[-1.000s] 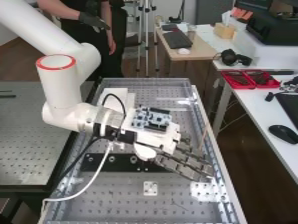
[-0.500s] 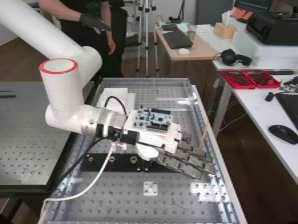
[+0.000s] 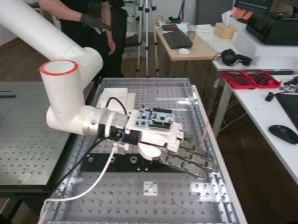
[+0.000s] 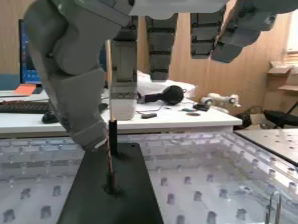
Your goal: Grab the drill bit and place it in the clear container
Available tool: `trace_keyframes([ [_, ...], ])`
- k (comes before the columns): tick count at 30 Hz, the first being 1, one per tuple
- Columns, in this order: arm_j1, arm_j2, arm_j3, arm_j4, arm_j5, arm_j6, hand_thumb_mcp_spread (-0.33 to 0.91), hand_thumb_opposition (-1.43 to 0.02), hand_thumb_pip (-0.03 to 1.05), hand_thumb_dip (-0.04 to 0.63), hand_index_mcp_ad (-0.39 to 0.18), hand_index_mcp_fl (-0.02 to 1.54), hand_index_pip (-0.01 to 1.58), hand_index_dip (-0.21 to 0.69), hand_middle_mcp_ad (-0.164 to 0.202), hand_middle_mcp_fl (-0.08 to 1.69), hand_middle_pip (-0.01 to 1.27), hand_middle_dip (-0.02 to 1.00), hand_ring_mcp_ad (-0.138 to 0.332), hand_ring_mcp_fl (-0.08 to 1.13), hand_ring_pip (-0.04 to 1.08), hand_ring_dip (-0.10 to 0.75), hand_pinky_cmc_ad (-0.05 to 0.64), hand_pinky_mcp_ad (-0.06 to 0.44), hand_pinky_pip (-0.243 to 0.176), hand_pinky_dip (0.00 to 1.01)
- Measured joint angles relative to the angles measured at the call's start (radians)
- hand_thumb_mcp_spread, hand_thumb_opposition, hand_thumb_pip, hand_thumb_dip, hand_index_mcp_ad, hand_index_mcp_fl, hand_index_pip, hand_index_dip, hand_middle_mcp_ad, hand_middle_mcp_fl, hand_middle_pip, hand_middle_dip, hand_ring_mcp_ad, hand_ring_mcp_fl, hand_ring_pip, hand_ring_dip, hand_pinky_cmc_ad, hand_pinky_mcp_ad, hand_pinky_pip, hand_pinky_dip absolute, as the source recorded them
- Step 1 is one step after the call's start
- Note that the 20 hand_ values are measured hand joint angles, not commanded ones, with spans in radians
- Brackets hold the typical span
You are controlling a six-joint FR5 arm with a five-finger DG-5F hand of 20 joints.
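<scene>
Red tray (image 3: 240,88) holding dark items. Hand (image 3: 189,161) open, fingers nearly straight. Wrist view: thin bit (image 4: 110,167) upright on black strip (image 4: 100,205), just beside the thumb (image 4: 80,100).

White glare on the bench (image 3: 118,201)

Via the wrist cam, we see the hand (image 3: 189,161) w/ fingers (image 4: 160,45) hanging mostly straight & the thumb (image 4: 80,95) bent beside a thin, approx. upright drill bit (image 4: 110,162); we can't tell if they touch. The bit's lower end meets a blk plate (image 4: 136,185) on the perforated tabletop (image 4: 193,180). A blk peg (image 4: 113,131) stands just beside the bit. Behind, we've got a white rear tabletop (image 4: 186,119) w/ kbd (image 4: 23,106), headphones (image 4: 173,95), etc., & a wood-panel wall (image 4: 183,72).
</scene>
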State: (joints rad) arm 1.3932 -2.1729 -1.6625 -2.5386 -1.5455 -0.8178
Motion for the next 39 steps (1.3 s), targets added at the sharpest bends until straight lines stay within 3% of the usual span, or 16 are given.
trace_keyframes([
  [8, -0.004, -0.007, 0.009, 0.001, -0.012, 0.009, 0.54, -0.82, 0.50, 0.204, -0.105, 0.24, 1.48, 0.337, 0.049, 0.18, 0.14, 0.19, 0.211, 0.01, 0.09, -0.012, 0.276, 0.150, -0.094, 0.18],
  [26, -0.012, -0.006, 0.005, 0.003, -0.027, 0.007, 0.56, -0.83, 0.50, 0.204, -0.136, 0.43, 1.20, 0.173, 0.051, 0.18, 0.14, 0.19, 0.213, 0.01, 0.09, -0.003, 0.288, 0.150, -0.094, 0.18],
  [34, -0.013, -0.010, 0.012, 0.000, -0.039, -0.001, 0.57, -0.87, 0.50, 0.208, -0.154, 0.51, 1.19, 0.164, 0.051, 0.20, 0.14, 0.19, 0.209, 0.02, 0.09, -0.003, 0.290, 0.150, -0.091, 0.18],
  [39, -0.013, -0.013, 0.015, -0.001, -0.042, -0.003, 0.62, -0.90, 0.50, 0.208, -0.182, 0.56, 1.27, 0.168, 0.051, 0.21, 0.14, 0.19, 0.208, 0.03, 0.09, -0.003, 0.291, 0.150, -0.091, 0.18],
])
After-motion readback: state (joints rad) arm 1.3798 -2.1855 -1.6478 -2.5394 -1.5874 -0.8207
